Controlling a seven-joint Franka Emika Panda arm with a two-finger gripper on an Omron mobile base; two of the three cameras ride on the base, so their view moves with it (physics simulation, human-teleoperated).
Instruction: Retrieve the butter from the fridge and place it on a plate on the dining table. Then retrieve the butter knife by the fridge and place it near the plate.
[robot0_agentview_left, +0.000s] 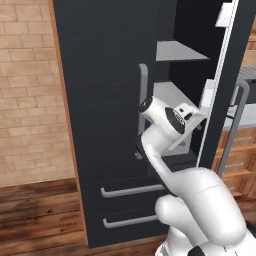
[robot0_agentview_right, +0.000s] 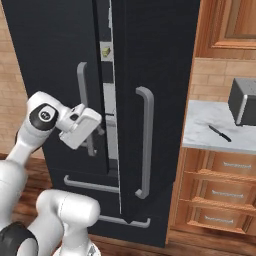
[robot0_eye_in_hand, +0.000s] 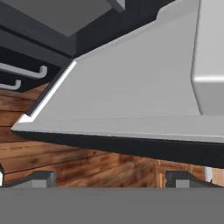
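Brick wall and wood floor flank the fridge (robot0_agentview_left: 105, 100); butter knife (robot0_agentview_right: 219, 133) lies on marble counter (robot0_agentview_right: 200, 125); jaws spread wide.

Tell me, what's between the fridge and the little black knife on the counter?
In the right base view, a bare stretch of the white marble counter lies between the fridge and the butter knife. A dark toaster-like box sits behind the knife, not between.

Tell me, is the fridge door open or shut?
Open. The fridge's right door is swung out, baring grey shelves inside.
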